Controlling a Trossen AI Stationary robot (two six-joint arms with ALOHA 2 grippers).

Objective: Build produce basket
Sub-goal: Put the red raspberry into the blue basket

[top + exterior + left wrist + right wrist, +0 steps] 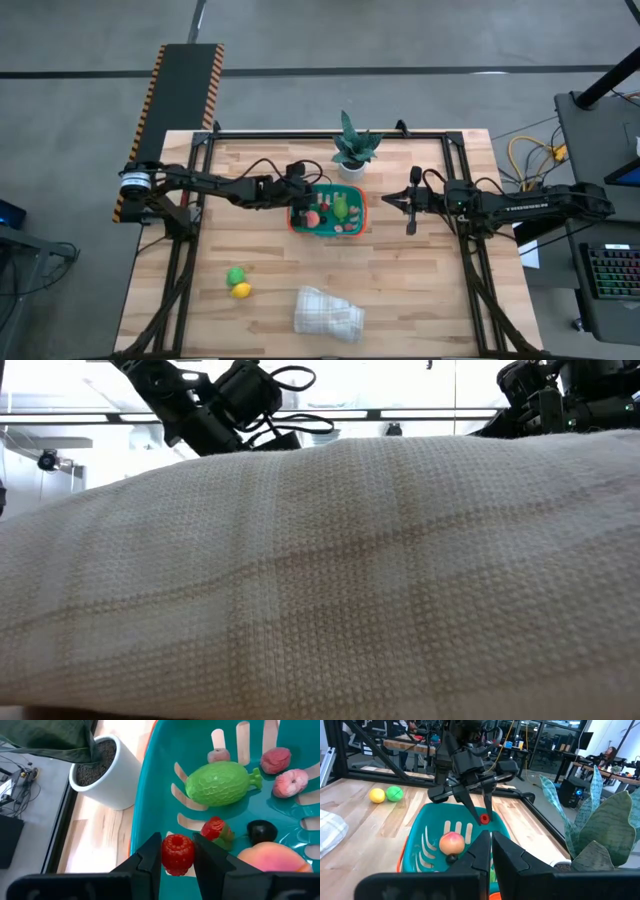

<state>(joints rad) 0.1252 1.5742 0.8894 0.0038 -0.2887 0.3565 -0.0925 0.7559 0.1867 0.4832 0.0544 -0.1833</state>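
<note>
The teal basket (300, 222) with an orange rim stands mid-table. In it lie a green fruit (220, 782), a peach (270, 857), a strawberry (215, 828), a dark berry (261, 830) and pink pieces (292, 781). My left gripper (177, 857) hovers over the basket's left end, shut on a red raspberry (177, 854). My right gripper (489, 847) waits shut just right of the basket, touching nothing. A green ball (235, 275) and a yellow one (241, 290) rest on the table nearer the front. My left gripper pinches the red raspberry (484, 818) between its two fingertips (150, 855), one on each side of the berry. The fingers come from above, slanting down from the table's left. The berry is lifted clear, hanging over the basket's inside near its left wall.
A potted plant in a white pot (352, 150) stands just behind the basket; its leaves (600, 820) fill the right wrist view's side. A folded white cloth (328, 312) lies near the front edge and blocks most of the low view (320, 580).
</note>
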